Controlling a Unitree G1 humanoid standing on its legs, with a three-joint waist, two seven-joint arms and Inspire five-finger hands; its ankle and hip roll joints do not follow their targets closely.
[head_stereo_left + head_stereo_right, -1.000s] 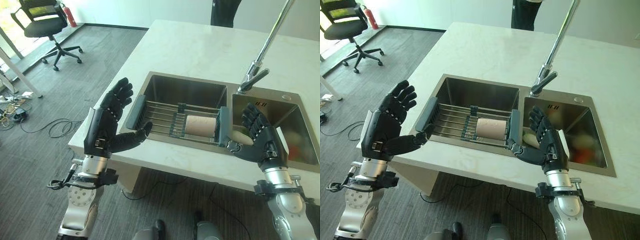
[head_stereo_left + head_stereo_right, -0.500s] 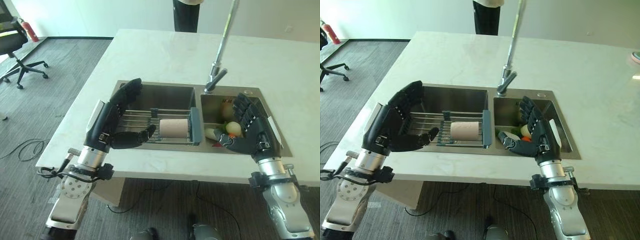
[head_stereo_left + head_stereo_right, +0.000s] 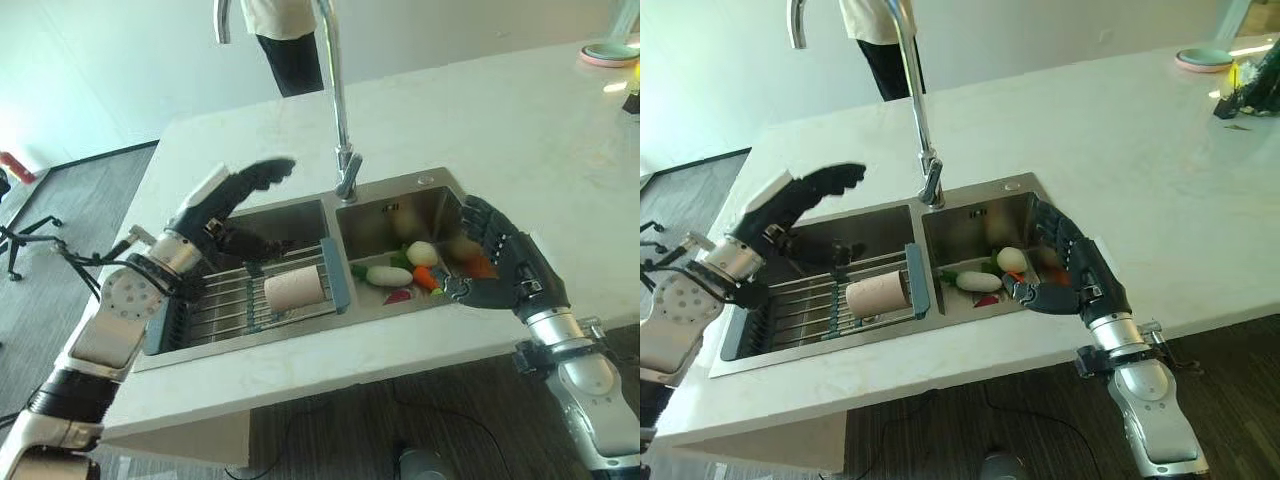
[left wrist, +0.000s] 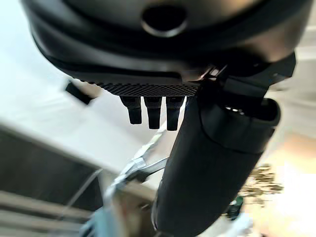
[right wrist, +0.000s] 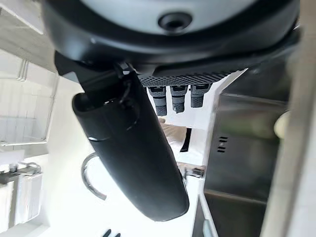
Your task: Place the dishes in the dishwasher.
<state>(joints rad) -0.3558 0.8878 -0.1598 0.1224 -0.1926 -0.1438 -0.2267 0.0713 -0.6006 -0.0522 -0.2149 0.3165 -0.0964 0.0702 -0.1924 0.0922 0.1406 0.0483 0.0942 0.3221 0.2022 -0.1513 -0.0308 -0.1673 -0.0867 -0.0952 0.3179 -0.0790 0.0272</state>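
Compared with half a second earlier, the head camera has swung, so the whole scene has shifted; within it the left hand (image 3: pixel 232 196) has moved sideways from the near rim of the sink to hover above the left basin (image 3: pixel 290 222), fingers extended and spread, thumb pointing down toward the drain rack (image 3: pixel 240 300), holding nothing. A pale cylindrical cup (image 3: pixel 294 288) lies on its side on that rack, near its blue right end, apart from the hand. The tall faucet (image 3: pixel 340 120) stands behind the divider between the two basins. In the right basin (image 3: pixel 420 215) lie a white vegetable (image 3: pixel 388 275), an orange carrot (image 3: pixel 424 278), a pale round item (image 3: pixel 421 253) and a dark red piece (image 3: pixel 398 296). The right hand (image 3: pixel 505 265) remains over the right edge of this basin, fingers loosely curved and apart, palm toward the vegetables, empty. On the white worktop (image 3: pixel 1160 170), far right, rests a plate (image 3: pixel 1202 58). A person (image 3: pixel 285 40) stands beyond the worktop.
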